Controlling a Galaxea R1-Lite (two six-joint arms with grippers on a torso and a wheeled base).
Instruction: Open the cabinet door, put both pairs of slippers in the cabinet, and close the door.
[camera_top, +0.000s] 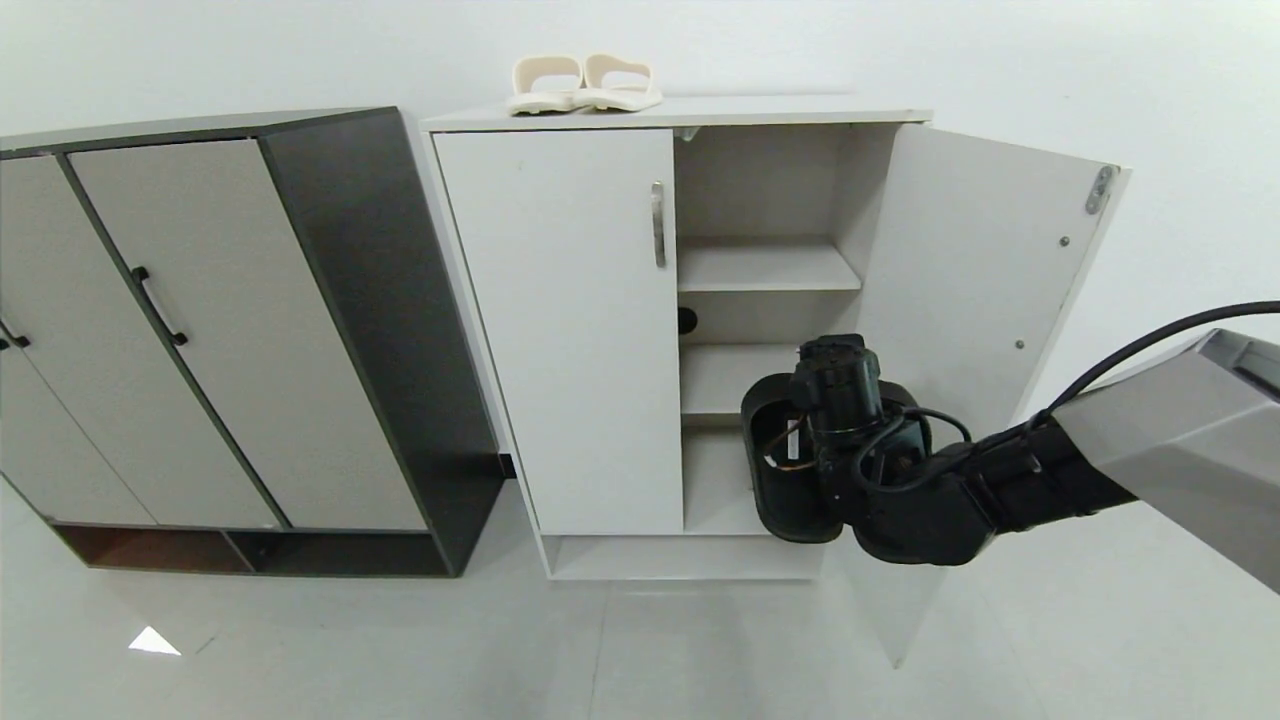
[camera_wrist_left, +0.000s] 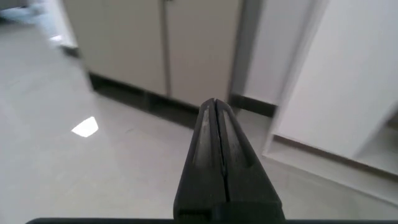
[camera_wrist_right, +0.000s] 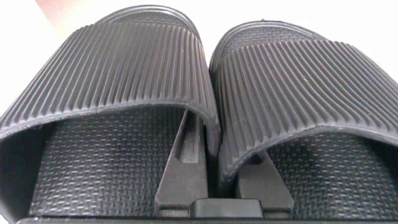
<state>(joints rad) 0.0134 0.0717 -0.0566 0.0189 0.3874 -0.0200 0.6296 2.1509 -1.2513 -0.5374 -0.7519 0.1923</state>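
While the right door (camera_top: 960, 270) stands wide, black slippers (camera_top: 790, 470): I hold the pair side by side before the cabinet (camera_top: 560, 330) opening, low by the bottom shelves, likely to slide them in.
Right gripper (camera_wrist_right: 221, 177): one finger inside each slipper, clamping their adjoining walls so both travel together; gap narrow.
Left gripper (camera_wrist_left: 216, 143): pressed together, empty, moving above the floor.
Cream slippers (camera_top: 585, 85): on the cabinet top, not yet stowed.

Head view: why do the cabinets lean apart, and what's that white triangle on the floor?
Head view: a wide lens likely splays the white cabinet and grey cabinet; the triangle looks like glare off the glossy floor. Left wrist view: the same patch beyond the shut left pincer.
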